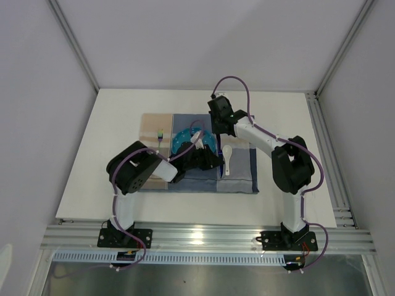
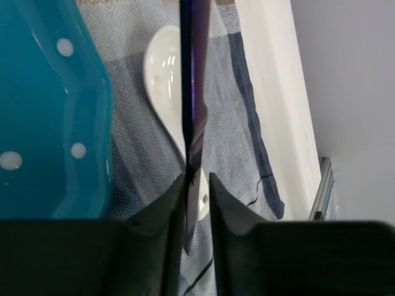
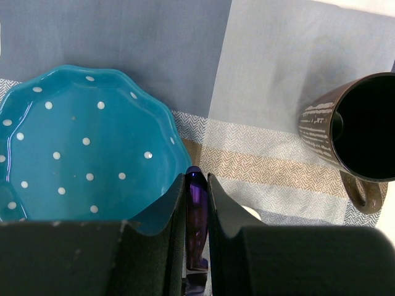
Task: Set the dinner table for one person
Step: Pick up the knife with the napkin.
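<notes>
A purple knife [image 3: 196, 209] is held above the checked placemat [image 1: 237, 179], just right of the teal dotted plate [image 3: 80, 142]. My right gripper [image 3: 196, 177] is shut on its handle. The knife's thin blade [image 2: 192, 92] runs between the fingers of my left gripper [image 2: 197, 179]. It lies against the left finger with a narrow gap to the right one. A white spoon [image 2: 162, 68] lies on the placemat under the blade. In the top view both grippers, left [image 1: 216, 161] and right [image 1: 213, 137], are apart along the knife, near the plate's [image 1: 185, 140] right edge on the white dinner table [image 1: 117, 123].
A dark striped mug [image 3: 364, 123] stands on the placemat behind and right of the plate. A fork [image 1: 160, 137] lies on the placemat's left part. Silver rails [image 1: 327, 154] edge the table, and grey walls enclose it.
</notes>
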